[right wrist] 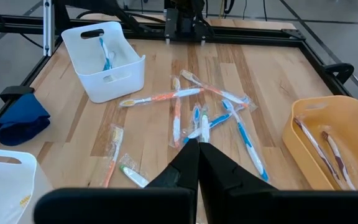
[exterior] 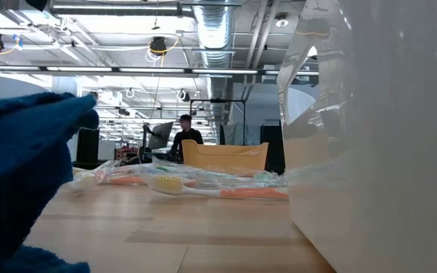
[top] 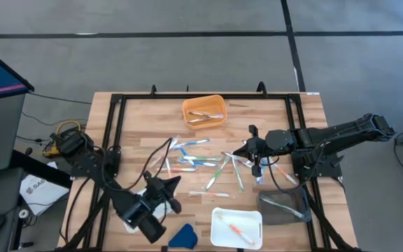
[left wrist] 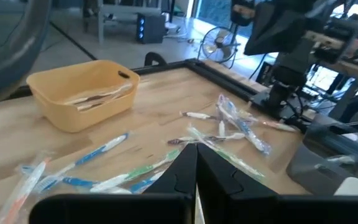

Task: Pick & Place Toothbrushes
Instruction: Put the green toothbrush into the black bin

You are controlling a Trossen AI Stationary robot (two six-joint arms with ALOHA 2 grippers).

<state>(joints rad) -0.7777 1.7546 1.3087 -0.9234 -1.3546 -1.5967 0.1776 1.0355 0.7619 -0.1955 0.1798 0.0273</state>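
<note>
Blurred blue cloth (exterior: 21,182) and white tray (exterior: 385,152), perhaps hiding most toothbrushes (exterior: 203,184)

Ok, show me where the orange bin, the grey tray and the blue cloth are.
orange bin (top: 217,106): high view, on its right rim.
grey tray (top: 299,214): high view, on its lower right rim.
blue cloth (top: 182,236): high view, on the middle of the cloth.

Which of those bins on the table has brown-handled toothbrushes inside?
The orange bin at the table's far edge; the white bin holds an orange toothbrush.
</note>
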